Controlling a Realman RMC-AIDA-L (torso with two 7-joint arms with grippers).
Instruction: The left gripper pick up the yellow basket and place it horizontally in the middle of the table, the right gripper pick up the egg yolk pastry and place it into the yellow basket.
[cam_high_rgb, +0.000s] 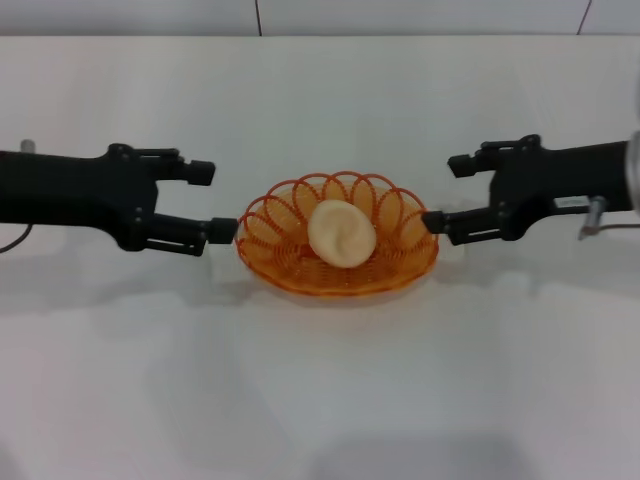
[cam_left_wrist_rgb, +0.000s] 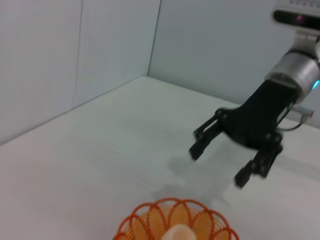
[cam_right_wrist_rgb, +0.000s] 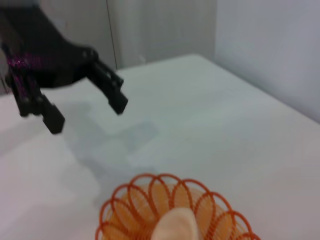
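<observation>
The yellow basket (cam_high_rgb: 268, 228) lies flat in the middle of the table (cam_high_rgb: 320, 390). The egg yolk pastry (cam_high_rgb: 341, 232) rests inside it. My left gripper (cam_high_rgb: 211, 202) is open and empty just to the left of the basket's rim, with its lower finger close to the rim. My right gripper (cam_high_rgb: 447, 193) is open and empty just to the right of the rim. In the left wrist view the basket (cam_left_wrist_rgb: 150, 222) and pastry (cam_left_wrist_rgb: 179, 234) show with the right gripper (cam_left_wrist_rgb: 217, 166) beyond. In the right wrist view the basket (cam_right_wrist_rgb: 125, 205) and pastry (cam_right_wrist_rgb: 175, 227) show with the left gripper (cam_right_wrist_rgb: 86, 114) beyond.
A pale wall runs along the table's far edge (cam_high_rgb: 320, 30). The wrist views show walls meeting the table at its back and sides. Nothing else stands on the white surface around the basket.
</observation>
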